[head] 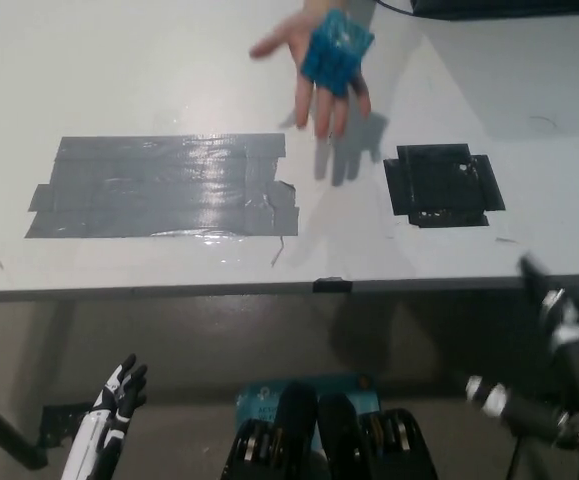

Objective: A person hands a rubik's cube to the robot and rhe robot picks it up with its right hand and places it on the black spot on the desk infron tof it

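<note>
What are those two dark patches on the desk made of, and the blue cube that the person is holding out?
The grey patch looks like strips of glossy duct tape: overlapping bands, ragged ends, glare on top. The black patch seems to be matte black tape, also in overlapping strips with uneven edges. The blue cube on the person's hand looks like shiny plastic, though the picture is too blurred to be sure. The desk seems a smooth white laminate.

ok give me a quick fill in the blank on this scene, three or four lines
1. The blue cube rests on the open palm of a ____'s hand.
2. The black tape square lies to the ____ of the large grey tape patch in the picture.
3. The white left hand sits low, below the edge of the ____, at the picture's lower left.
4. The right hand is ____ in colour.

Missing words: person; right; table; black
</note>
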You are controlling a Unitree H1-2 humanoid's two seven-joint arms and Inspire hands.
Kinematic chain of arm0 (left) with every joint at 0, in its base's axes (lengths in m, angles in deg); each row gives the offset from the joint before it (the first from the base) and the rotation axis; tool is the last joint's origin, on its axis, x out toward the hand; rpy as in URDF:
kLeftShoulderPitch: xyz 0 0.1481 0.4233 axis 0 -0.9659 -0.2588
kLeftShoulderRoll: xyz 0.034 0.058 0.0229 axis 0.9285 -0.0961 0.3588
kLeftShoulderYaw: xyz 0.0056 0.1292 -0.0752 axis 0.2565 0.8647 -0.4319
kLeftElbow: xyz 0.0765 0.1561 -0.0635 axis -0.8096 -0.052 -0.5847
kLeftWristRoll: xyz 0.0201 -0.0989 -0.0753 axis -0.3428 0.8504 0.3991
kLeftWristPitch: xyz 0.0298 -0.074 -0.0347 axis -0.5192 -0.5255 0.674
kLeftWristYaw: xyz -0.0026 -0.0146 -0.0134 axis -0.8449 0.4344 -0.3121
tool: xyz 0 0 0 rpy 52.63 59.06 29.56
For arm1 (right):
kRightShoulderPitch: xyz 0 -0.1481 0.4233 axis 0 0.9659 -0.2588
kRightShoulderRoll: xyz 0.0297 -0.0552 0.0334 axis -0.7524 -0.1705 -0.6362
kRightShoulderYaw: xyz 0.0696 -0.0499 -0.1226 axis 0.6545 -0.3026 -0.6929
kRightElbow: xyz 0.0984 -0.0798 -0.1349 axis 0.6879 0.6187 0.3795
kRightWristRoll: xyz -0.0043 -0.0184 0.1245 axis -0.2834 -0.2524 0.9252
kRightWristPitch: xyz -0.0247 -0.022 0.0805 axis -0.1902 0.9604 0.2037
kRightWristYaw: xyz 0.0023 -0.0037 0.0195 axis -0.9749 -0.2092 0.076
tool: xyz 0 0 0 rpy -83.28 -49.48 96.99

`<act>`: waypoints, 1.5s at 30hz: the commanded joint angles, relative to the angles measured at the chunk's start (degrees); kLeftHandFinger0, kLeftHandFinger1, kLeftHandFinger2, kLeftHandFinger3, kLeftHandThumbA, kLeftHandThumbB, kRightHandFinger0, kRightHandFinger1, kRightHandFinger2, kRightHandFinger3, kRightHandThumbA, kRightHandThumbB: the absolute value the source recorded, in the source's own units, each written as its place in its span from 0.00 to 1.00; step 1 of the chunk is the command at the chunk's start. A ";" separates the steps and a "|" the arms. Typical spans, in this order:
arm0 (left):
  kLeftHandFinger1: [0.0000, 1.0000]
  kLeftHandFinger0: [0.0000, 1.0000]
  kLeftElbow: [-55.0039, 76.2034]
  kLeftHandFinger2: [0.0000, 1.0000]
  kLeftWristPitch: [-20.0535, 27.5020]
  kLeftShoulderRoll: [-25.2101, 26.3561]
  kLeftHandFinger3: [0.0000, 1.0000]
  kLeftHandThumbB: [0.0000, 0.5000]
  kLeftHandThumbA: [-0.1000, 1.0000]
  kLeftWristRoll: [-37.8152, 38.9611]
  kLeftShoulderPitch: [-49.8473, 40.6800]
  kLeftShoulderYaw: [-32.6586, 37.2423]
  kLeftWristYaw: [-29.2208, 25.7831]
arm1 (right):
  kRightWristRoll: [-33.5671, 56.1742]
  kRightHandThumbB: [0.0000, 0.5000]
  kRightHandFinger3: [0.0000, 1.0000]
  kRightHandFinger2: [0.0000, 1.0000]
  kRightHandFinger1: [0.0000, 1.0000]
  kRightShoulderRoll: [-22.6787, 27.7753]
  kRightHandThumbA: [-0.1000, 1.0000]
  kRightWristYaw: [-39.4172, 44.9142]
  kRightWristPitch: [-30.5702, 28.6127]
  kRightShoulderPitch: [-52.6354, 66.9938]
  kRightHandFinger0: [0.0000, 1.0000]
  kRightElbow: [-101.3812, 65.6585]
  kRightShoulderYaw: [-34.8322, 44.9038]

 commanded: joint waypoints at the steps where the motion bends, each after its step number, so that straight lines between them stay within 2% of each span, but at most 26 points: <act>1: 1.00 1.00 2.20 1.00 2.11 0.89 1.00 0.35 0.92 0.01 1.13 -0.01 0.63 | -3.20 0.59 1.00 1.00 1.00 2.35 0.97 1.38 10.18 -10.55 1.00 -9.50 2.99; 4: 1.00 1.00 2.51 1.00 1.78 1.09 1.00 0.35 0.92 -0.13 1.14 -0.09 0.59 | -4.68 0.65 1.00 1.00 1.00 4.63 1.00 4.01 17.39 -18.66 1.00 -10.55 2.92; 6: 1.00 1.00 2.63 1.00 1.69 1.15 1.00 0.35 0.92 -0.02 1.11 -0.08 0.70 | -4.61 0.63 1.00 1.00 1.00 5.71 1.00 4.93 19.30 -21.03 1.00 -10.05 2.39; 8: 1.00 1.00 2.70 1.00 2.01 0.96 1.00 0.36 0.93 -0.38 0.56 0.17 0.63 | -4.41 0.72 1.00 1.00 1.00 7.18 1.00 7.14 23.60 -26.34 1.00 -7.17 1.10; 11: 1.00 1.00 2.78 1.00 1.95 1.11 1.00 0.36 0.94 -0.60 0.90 0.03 0.49 | -4.98 0.76 1.00 1.00 1.00 8.49 1.00 9.46 28.54 -32.30 1.00 -3.26 -0.97; 13: 1.00 1.00 2.95 1.00 1.61 1.05 1.00 0.37 0.94 -0.23 0.96 -0.02 0.61 | -4.43 0.76 1.00 1.00 1.00 8.78 1.00 10.33 30.87 -36.88 1.00 1.17 -1.95; 16: 1.00 1.00 2.88 1.00 1.70 0.99 1.00 0.37 0.94 -0.25 1.03 0.18 0.75 | -4.18 0.72 1.00 1.00 1.00 9.28 0.99 10.62 29.05 -41.34 1.00 7.60 -2.88; 17: 1.00 1.00 2.75 1.00 1.89 0.83 1.00 0.38 0.94 -0.53 1.32 0.26 0.56 | -4.29 0.78 1.00 1.00 1.00 9.77 0.99 11.34 28.54 -44.34 1.00 12.43 -3.82; 20: 1.00 1.00 2.73 1.00 1.88 0.83 1.00 0.40 0.94 -0.86 1.70 0.12 0.26 | -4.64 0.86 1.00 1.00 1.00 10.05 1.00 12.68 29.43 -48.97 1.00 19.05 -5.61; 21: 1.00 1.00 2.82 1.00 1.91 0.78 1.00 0.41 0.94 -0.84 1.57 0.15 0.27 | -5.31 0.80 1.00 1.00 1.00 10.34 1.00 12.99 29.93 -50.33 1.00 21.00 -6.59; 22: 1.00 1.00 2.80 1.00 2.04 0.76 1.00 0.39 0.94 -1.02 1.62 0.23 0.26 | -5.25 0.89 1.00 1.00 1.00 9.93 1.00 13.83 31.53 -53.04 1.00 24.90 -7.20; 25: 1.00 1.00 2.36 1.00 2.27 0.63 1.00 0.36 0.94 -1.88 1.99 0.65 0.13 | -4.51 0.89 1.00 1.00 1.00 9.84 0.98 15.06 31.80 -56.97 1.00 31.48 -7.81; 29: 1.00 1.00 2.92 1.00 1.55 0.82 1.00 0.38 0.95 -2.20 1.93 0.81 0.31 | -5.94 0.99 1.00 1.00 1.00 10.01 1.00 15.87 31.58 -61.95 1.00 39.25 -10.70; 33: 1.00 1.00 3.55 1.00 1.08 0.63 1.00 0.36 0.92 -1.98 1.90 1.01 0.59 | -5.89 0.94 1.00 1.00 1.00 9.21 0.99 16.31 31.80 -65.76 1.00 45.33 -11.59; 38: 1.00 1.00 4.18 1.00 0.32 0.69 1.00 0.41 0.94 -2.77 2.61 1.12 0.39 | -5.79 0.89 1.00 1.00 1.00 8.12 0.98 15.75 30.95 -70.37 1.00 54.41 -12.83; 40: 1.00 1.00 4.32 1.00 0.20 0.74 1.00 0.38 0.92 -2.51 2.74 1.03 0.55 | -5.49 0.91 1.00 1.00 1.00 7.70 0.99 16.06 30.90 -71.71 1.00 58.10 -13.01; 45: 1.00 1.00 4.53 1.00 -0.36 0.85 1.00 0.38 0.92 -2.83 3.07 1.04 0.60 | -6.19 0.97 1.00 1.00 1.00 7.17 0.99 15.78 29.01 -73.15 1.00 62.94 -14.10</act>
